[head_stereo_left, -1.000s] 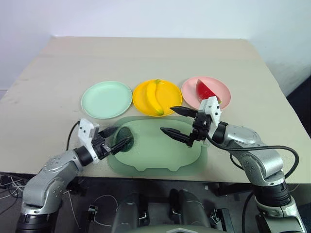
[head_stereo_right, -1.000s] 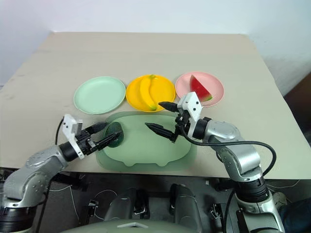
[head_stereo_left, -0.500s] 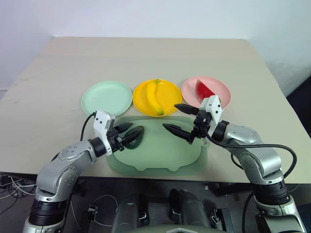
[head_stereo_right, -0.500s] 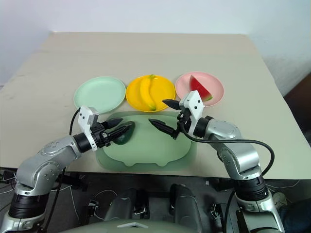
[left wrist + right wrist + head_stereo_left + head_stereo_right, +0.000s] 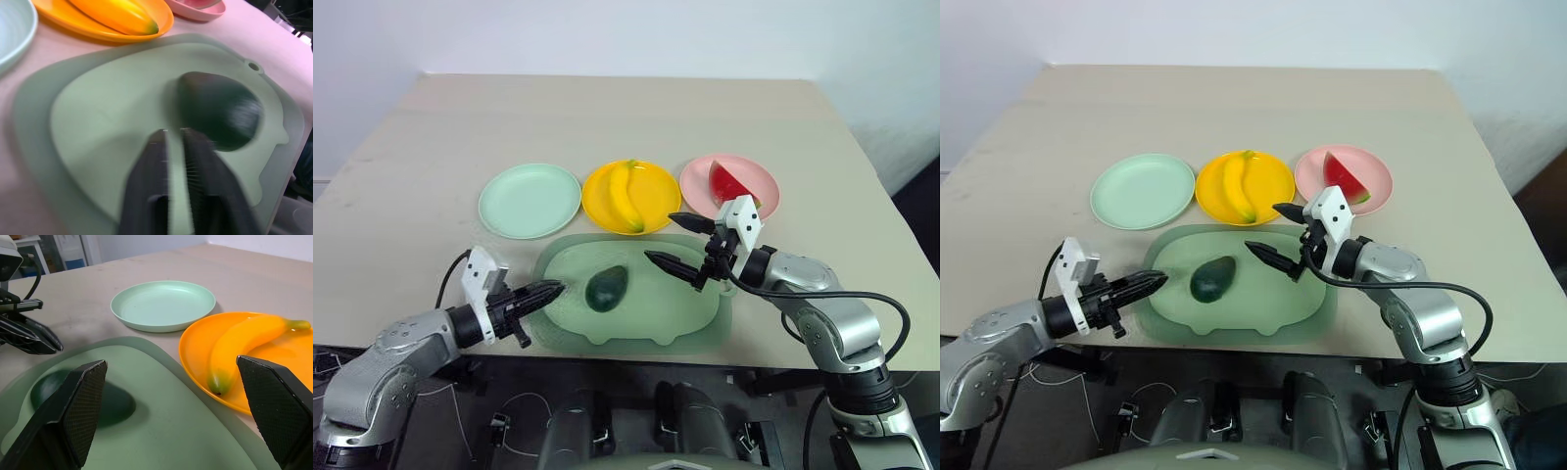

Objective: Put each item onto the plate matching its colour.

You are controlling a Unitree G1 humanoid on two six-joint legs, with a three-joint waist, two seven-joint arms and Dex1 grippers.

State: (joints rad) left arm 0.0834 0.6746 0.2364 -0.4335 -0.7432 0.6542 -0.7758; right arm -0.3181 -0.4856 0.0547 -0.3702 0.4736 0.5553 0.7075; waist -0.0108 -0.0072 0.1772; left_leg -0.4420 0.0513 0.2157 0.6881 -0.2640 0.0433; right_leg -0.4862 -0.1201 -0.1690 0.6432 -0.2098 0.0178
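Avocado (image 5: 606, 288) lying loose mid-tray (image 5: 700, 323) near the table's front edge, left gripper (image 5: 545, 291) clenched on nothing just beside the tray's left rim, right gripper (image 5: 664, 240) spread wide above it — probably light, hard, slick plastic, so best pinched across the fat middle.

Left claw (image 5: 546, 289) nearly closed (empty), right claw (image 5: 666, 241) wide apart.

Your two head views look down and forward from high up over the whole tabletop (image 5: 626, 117). Your left wrist view sits very close above the pale green tray (image 5: 98, 112). Your right wrist view looks low across it. Both share the avocado (image 5: 220, 115).
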